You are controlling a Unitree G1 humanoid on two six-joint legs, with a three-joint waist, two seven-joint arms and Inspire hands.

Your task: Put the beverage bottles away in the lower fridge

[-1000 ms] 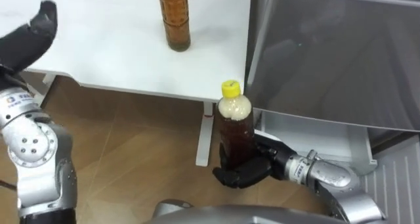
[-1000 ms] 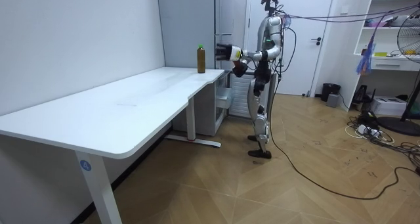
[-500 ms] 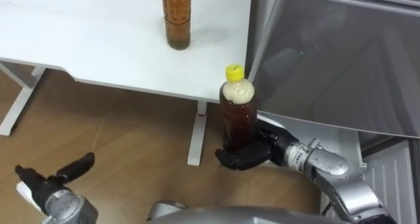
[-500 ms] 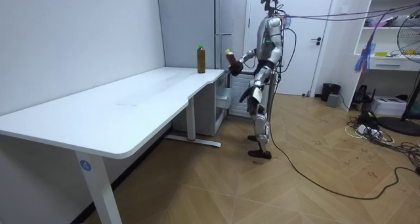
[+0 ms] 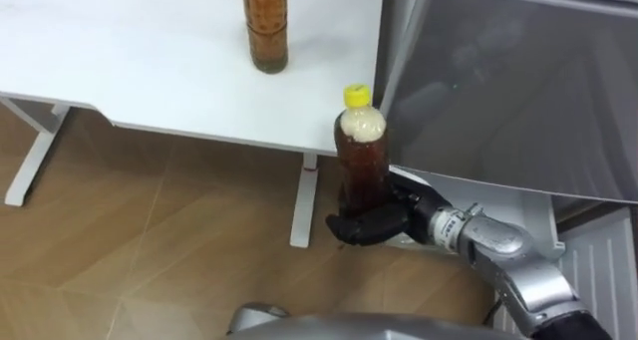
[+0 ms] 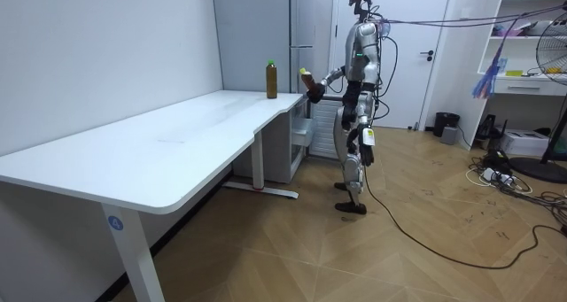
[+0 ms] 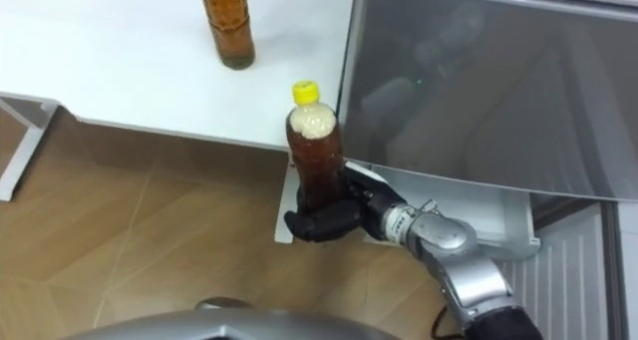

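yellow-capped bottle (image 5: pixel 361 156) still upright, gripped by right hand (image 5: pixel 371 223); left hand (image 6: pixel 367 137) lowered beside hip.

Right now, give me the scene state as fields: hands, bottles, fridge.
right hand: fingers curled round yellow-cap bottle
yellow-cap bottle: upright, held in the air past the table edge, by the grey fridge front
second bottle: standing on table, untouched
left hand: down by the hip, room view
task: neither bottle in fridge yet
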